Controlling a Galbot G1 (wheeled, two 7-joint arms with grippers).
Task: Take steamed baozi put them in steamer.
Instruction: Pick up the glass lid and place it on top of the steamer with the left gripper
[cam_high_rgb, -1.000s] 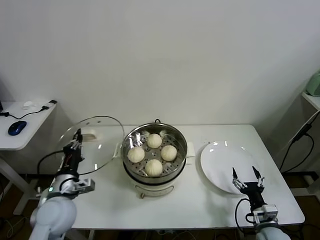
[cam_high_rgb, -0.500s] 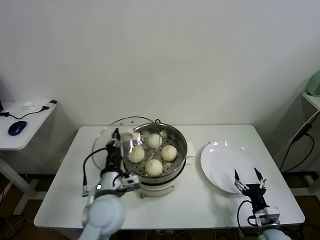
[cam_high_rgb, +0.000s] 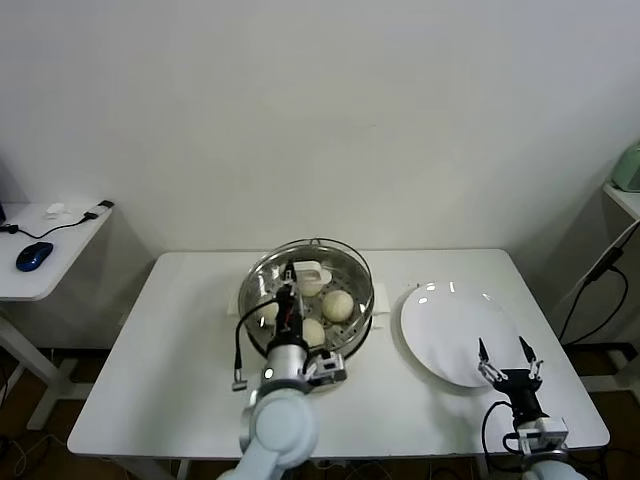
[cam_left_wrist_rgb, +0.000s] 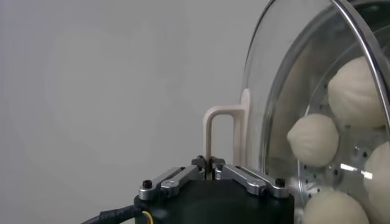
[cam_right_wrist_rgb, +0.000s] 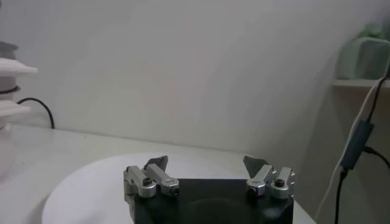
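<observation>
Since a second ago your left gripper (cam_high_rgb: 290, 283) has swung in from the far left edge of the table (cam_high_rgb: 180, 380), carrying the glass lid (cam_high_rgb: 310, 262) with it, and now sits over the steamer (cam_high_rgb: 352, 335). Its jaws are pinched tight on the lid's cream handle (cam_left_wrist_rgb: 214, 137); in the left wrist view you can see the two fingertips (cam_left_wrist_rgb: 186, 173) meeting at the foot of that handle, with the lid's metal rim curving away beside it. The lid now covers the pot, where a second ago it stood well off to the left; from these views you cannot tell whether its rim is seated all round.

Four buns (cam_high_rgb: 338, 305) lie inside the steamer on the perforated tray, seen through the glass. In the head view your arm hides parts of the two on the left. The wrist camera shows the buns (cam_left_wrist_rgb: 313, 139) close behind the lid.

Your right gripper (cam_high_rgb: 509, 356) waits at the near right of the table, just past the near edge of the white plate (cam_high_rgb: 445, 330), having slid only slightly to the right. Its jaws stand wide apart with nothing between them, as the right wrist view shows, the plate (cam_right_wrist_rgb: 79, 189) lying bare beyond it.
</observation>
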